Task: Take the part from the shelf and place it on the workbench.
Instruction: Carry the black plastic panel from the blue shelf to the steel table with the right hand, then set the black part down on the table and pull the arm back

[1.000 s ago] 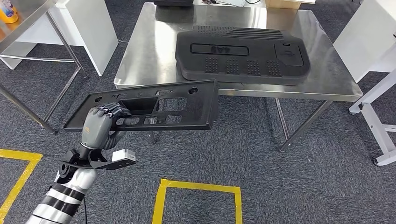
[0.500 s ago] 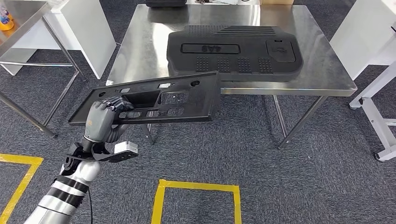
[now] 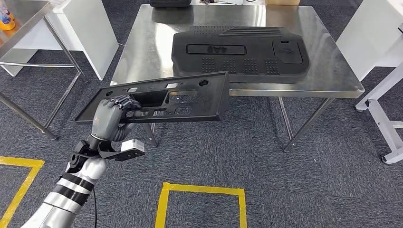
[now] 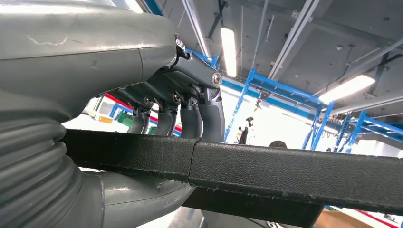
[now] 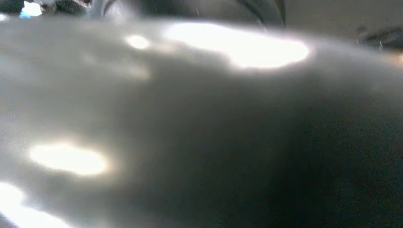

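Head view: flat black part (image 3: 161, 99) is gripped at its left end by left hand (image 3: 108, 118), held in air at near-left edge of steel workbench (image 3: 142, 52). Black cover (image 3: 240, 54) on bench carries raised writing, unreadable. Right hand: cannot be told.

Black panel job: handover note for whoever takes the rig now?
Left hand: grips the flat black panel near its left end, holding it roughly level in the air at the near edge of the steel workbench.
Right hand: state cannot be told; its wrist view is a blur.
Also on the bench: a large black moulded cover.
Done: panel is off the shelf.
Left: bring it over the bare bench surface, set it down, release.
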